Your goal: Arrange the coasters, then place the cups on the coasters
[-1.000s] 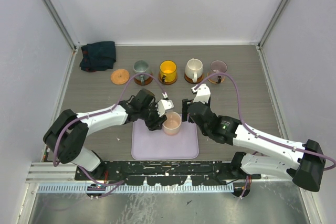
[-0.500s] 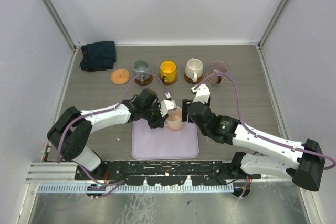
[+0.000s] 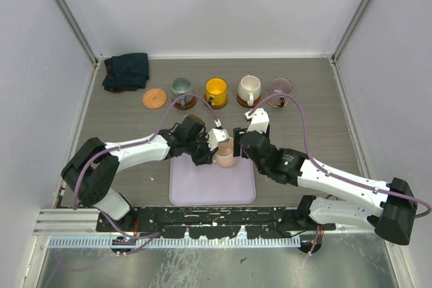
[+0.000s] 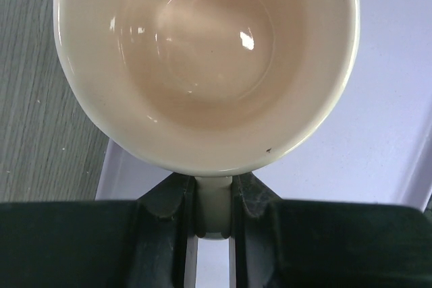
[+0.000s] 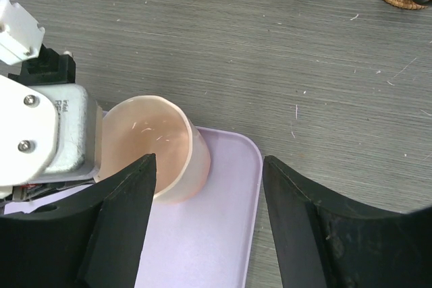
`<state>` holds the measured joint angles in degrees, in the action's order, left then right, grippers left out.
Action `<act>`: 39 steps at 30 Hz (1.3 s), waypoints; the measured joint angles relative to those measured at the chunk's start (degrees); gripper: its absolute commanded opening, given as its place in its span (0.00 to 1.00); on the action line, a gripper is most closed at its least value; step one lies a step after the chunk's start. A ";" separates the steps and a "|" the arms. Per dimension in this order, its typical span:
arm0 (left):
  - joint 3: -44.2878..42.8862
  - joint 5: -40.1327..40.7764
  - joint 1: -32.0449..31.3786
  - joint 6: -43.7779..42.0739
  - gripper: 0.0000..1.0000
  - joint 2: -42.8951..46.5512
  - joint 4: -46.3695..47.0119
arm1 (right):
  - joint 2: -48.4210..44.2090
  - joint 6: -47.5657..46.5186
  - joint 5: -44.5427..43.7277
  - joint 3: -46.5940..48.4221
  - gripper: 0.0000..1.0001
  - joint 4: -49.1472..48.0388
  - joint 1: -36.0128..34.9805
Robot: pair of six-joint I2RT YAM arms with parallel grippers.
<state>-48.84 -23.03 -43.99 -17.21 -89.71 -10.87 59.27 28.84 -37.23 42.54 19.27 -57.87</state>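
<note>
Tabletop [image 3: 324, 119] grey wood-grain; white walls [image 3: 223, 5] around; tan coaster [image 3: 154, 98] near dark cloth [image 3: 126, 71].

Looking straight down into pale pink cup [image 4: 206, 65], empty and glossy inside. Closed on its handle [image 4: 214, 210] with left pincer [image 4: 214, 200], one dark finger [image 4: 169, 200] on each side. Lilac tray [image 4: 378, 133] underneath and to the right, grey table [image 4: 34, 133] at the left.
</note>
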 measured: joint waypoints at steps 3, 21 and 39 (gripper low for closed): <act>0.00 2.89 -1.25 0.09 0.00 0.48 -0.04 | 0.02 0.00 -0.02 0.00 0.68 0.00 0.00; 3.98 26.67 -2.82 4.39 0.00 13.25 -0.24 | 0.04 -1.29 -3.85 -0.02 0.59 -1.49 0.00; 4.11 39.12 8.00 9.35 0.00 19.10 -3.30 | 6.32 -2.73 7.93 -4.55 0.63 -2.60 13.16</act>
<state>-44.73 16.10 -35.99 -7.86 -70.61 -14.17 65.58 26.11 -29.30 38.00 16.67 -44.71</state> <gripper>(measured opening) 0.174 0.624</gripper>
